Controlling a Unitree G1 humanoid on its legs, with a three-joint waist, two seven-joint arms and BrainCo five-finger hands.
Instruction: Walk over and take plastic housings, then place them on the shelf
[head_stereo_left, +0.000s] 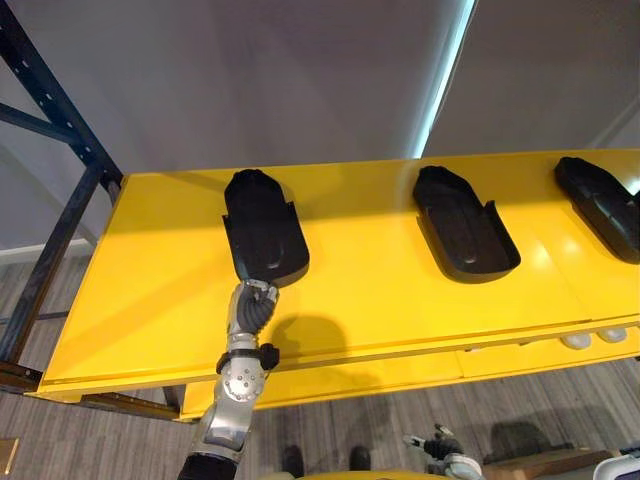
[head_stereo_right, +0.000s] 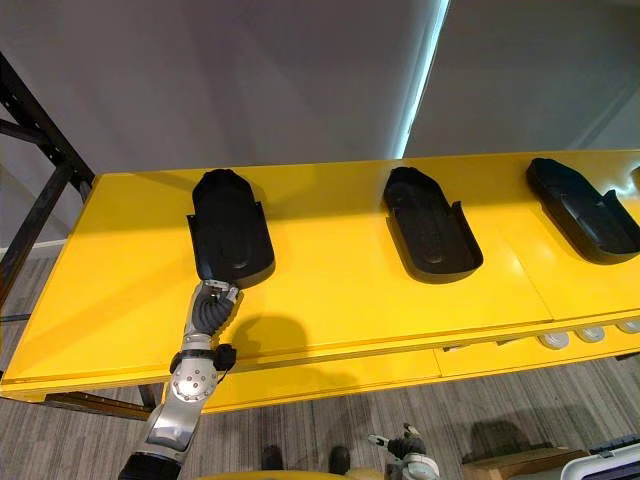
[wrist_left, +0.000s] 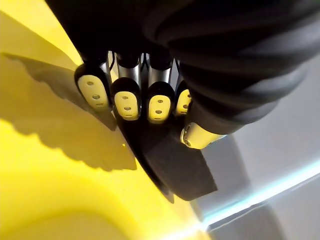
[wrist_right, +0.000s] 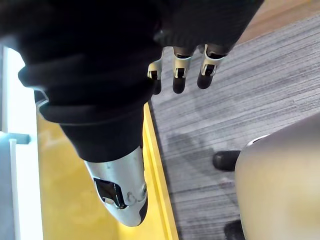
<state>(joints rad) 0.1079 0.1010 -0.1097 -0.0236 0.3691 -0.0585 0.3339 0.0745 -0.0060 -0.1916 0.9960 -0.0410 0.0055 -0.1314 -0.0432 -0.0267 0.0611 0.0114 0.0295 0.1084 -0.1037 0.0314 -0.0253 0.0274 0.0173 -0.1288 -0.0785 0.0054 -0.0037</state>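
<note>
three black housings are on the yellow shelf (head_stereo_left: 380, 300). the middle housing (head_stereo_left: 462, 230) and the right housing (head_stereo_left: 600, 205) lie flat, well apart, with no hand near them. those two look done.

the left housing (head_stereo_left: 262, 230) lies on the shelf too, near the back. the left hand (head_stereo_left: 252, 305) holds its near end. the fingers (wrist_left: 126, 102) are curled on one side of the black edge and the thumb (wrist_left: 200, 136) is on the other side, so the hand is pinching it. i cannot tell if the near end sits flat on the shelf or is a bit lifted.

the right hand (wrist_right: 180, 77) hangs low over the grey floor (wrist_right: 250, 100). its fingers are loose and hold nothing.

i think the job is almost over for this housing. what is left is to let go of it and pull the hand away without dragging it. i cannot tell if more housings wait somewhere else.
</note>
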